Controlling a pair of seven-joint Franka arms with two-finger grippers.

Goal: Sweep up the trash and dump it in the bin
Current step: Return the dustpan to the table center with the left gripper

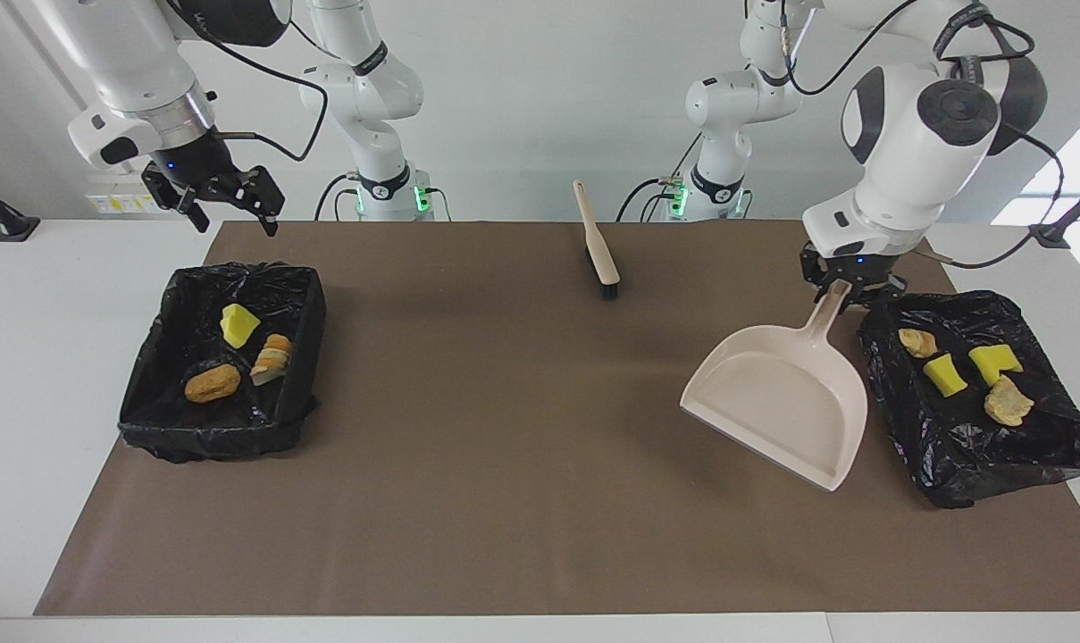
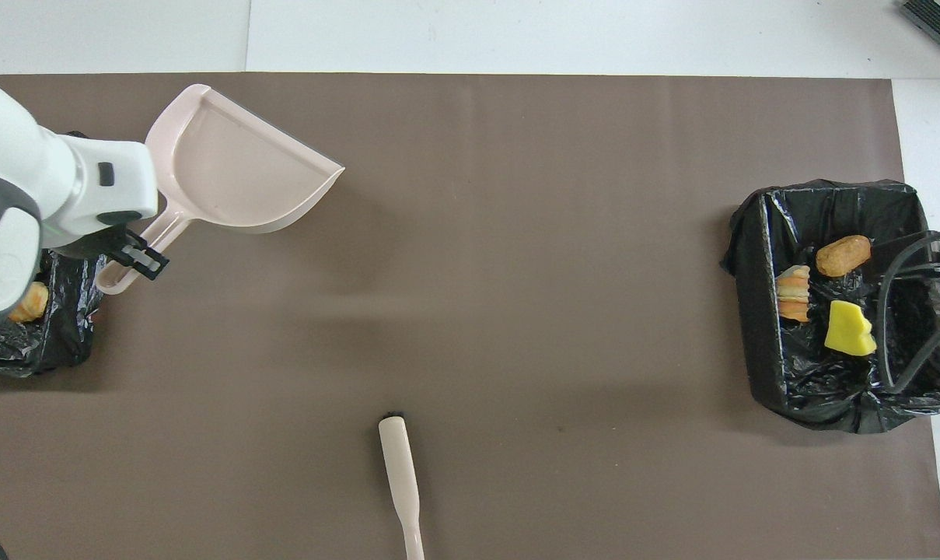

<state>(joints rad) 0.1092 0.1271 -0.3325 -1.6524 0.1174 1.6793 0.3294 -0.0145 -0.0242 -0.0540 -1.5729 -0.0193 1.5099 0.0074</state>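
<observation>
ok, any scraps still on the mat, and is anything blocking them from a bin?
Nothing to block: no trash shows on the mat. Three scraps lie in the bin under the open right gripper, four scraps in the bin beside the empty dustpan, held by the left gripper.

The scene is being lit brightly and evenly from above. Soft, blurred shadows are being cast on the brown mat (image 1: 504, 464): a faint one beside the dustpan (image 1: 776, 402) and a dim band under the brush (image 1: 598, 246). Small white glints are being thrown off the crinkled black liners of both bins (image 1: 222, 357) (image 1: 982, 402). A patch of overexposed daylight is being seen at the edge of the facing view, toward the left arm's end. Both views are being rendered sharp, with no motion blur being shown and edges being kept straight.
</observation>
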